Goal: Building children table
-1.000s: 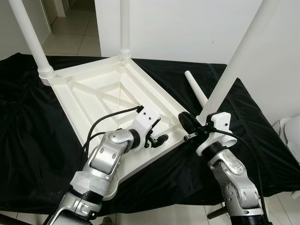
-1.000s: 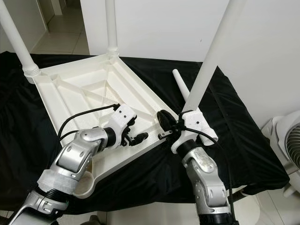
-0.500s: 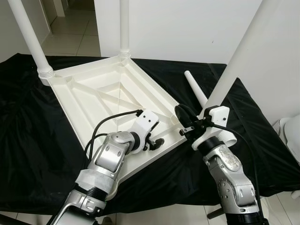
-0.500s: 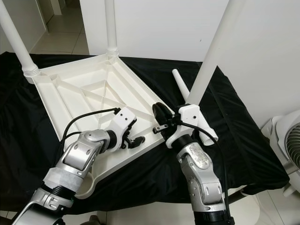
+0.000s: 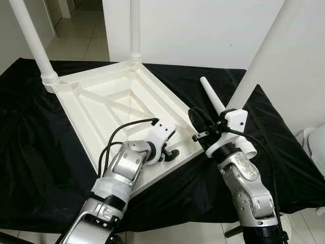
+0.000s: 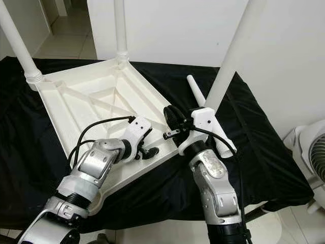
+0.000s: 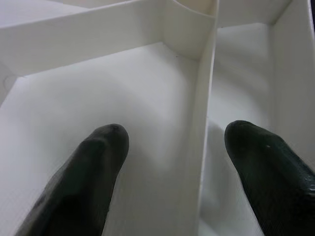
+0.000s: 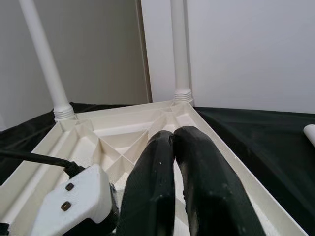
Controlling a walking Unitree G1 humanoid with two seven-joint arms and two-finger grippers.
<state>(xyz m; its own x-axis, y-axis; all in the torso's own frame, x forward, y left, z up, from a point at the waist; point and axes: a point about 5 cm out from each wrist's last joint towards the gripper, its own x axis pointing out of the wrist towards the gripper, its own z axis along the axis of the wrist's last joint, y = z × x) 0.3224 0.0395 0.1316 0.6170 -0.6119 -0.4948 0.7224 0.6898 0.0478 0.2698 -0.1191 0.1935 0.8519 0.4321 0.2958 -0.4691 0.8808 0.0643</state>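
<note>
Centre frame, on black cloth (image 5: 30, 152): upturned white tabletop (image 5: 101, 109), three legs fitted. Loose fourth leg (image 5: 212, 96) lies right of centre, long axis running from upper left to lower right, just beyond right gripper (image 5: 195, 122), the nearer arm; fingers pressed together, empty. Left gripper (image 5: 171, 154) lower centre, fingers spread astride a tabletop rib (image 7: 197, 147), gripping nothing.

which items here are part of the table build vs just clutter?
Job:
upturned tabletop
three fitted legs, e.g.
loose leg lying on the cloth
left gripper, fingers straddling a rib
right gripper, shut

Lying about:
black cloth
fan
</note>
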